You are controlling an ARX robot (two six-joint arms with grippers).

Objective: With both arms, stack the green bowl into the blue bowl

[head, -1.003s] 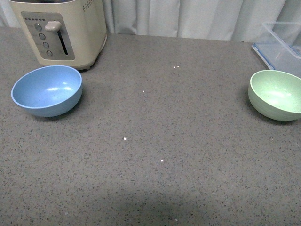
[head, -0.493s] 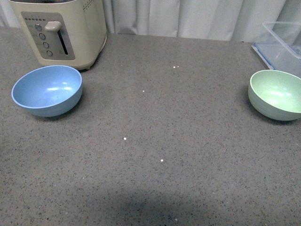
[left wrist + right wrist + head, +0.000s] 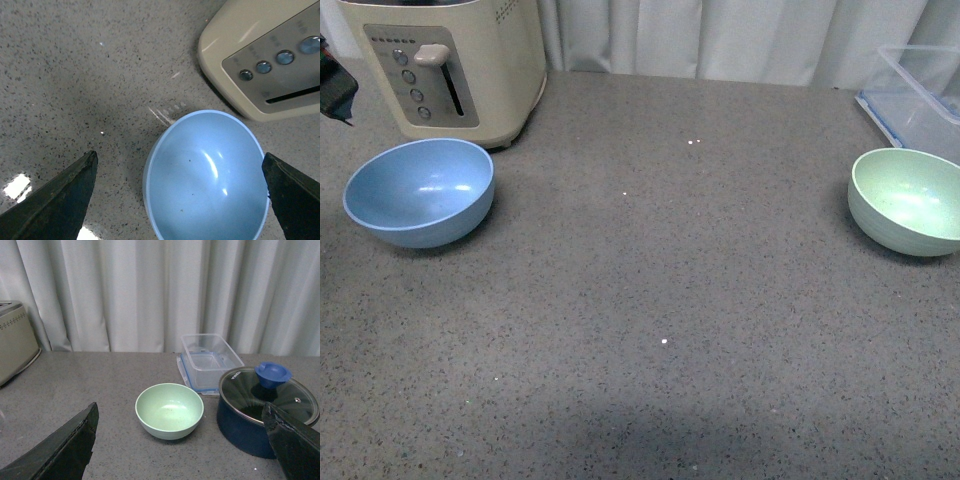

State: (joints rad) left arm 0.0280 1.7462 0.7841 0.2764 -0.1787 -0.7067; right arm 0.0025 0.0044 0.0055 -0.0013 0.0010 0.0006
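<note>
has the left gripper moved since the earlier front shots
Yes. The black left gripper has entered the front view at the left edge, just left of the cream toaster; it was absent before.

front: wide | left wrist: close above blue bowl (image 3: 205, 175) | right wrist: level

Two bowls (image 3: 419, 192) (image 3: 907, 200), one toaster (image 3: 490, 60), one tub (image 3: 210, 359), one pot (image 3: 236, 427)

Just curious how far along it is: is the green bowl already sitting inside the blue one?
No, the green bowl sits alone on the right, far from the blue bowl beside the toaster.
</note>
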